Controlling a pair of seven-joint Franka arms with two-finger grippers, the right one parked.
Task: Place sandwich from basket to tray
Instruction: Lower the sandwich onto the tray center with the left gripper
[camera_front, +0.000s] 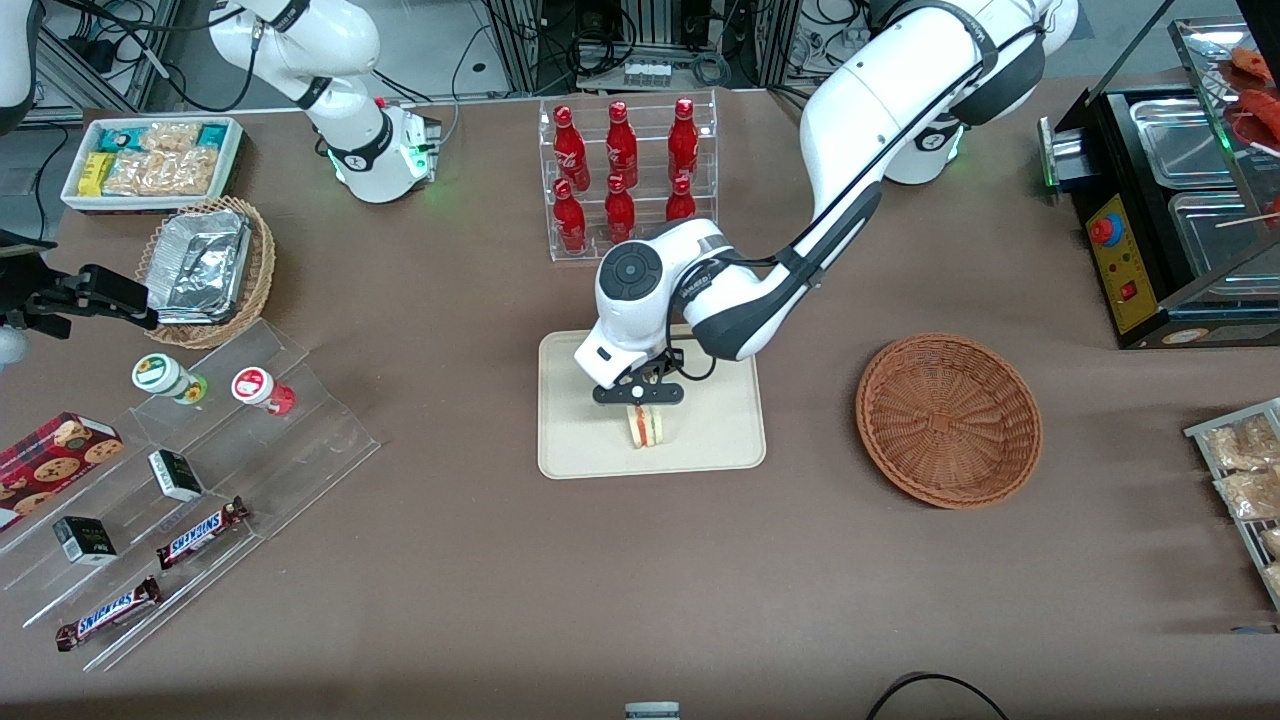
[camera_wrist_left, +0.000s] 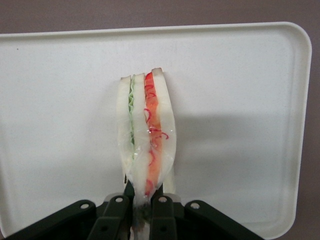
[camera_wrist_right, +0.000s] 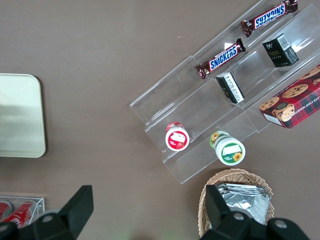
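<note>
The gripper (camera_front: 640, 404) is pinching the sandwich (camera_front: 647, 426) on the tray (camera_front: 720, 440); the basket (camera_front: 948, 418) is sitting beside it, toward the working arm's end.

The left arm is stretched forward and bent at the elbow, its wrist turned downward. The gripper (camera_front: 640, 408) is held low above the tray (camera_front: 710, 440), its fingers (camera_wrist_left: 161, 212) pinched on the sandwich (camera_wrist_left: 145, 132).

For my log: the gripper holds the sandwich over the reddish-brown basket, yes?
Not quite. The gripper holds the sandwich over the cream tray, not the basket, which sits apart toward the working arm's end. The front view shows this.
</note>
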